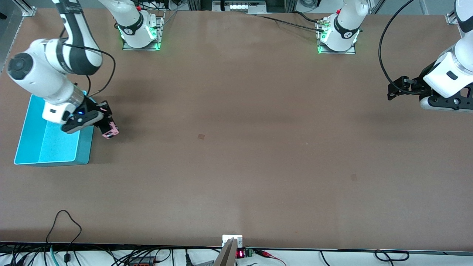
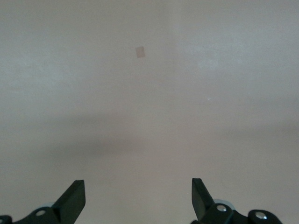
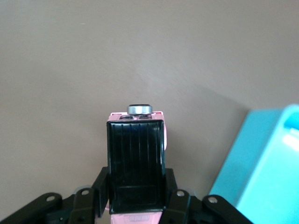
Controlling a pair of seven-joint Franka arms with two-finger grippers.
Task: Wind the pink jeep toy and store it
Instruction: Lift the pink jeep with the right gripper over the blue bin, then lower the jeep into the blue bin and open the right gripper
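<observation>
right claw [image 1: 107,127] clamped on pink jeep toy [image 3: 136,161], ribbed roof in wrist view only | left claw [image 2: 138,198] apart, waiting

Your right gripper [image 3: 137,205] is clamped on the jeep [image 3: 136,161], fingers [image 3: 180,201] pressed to both its sides, black ribbed roof facing you. It hangs over bare table [image 3: 140,51] beside the bin [image 3: 268,168].

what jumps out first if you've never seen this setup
The right gripper holds the pink jeep just beside the blue bin at the right arm's end of the table. The left gripper waits at the table's left arm's end, fingers open.
</observation>
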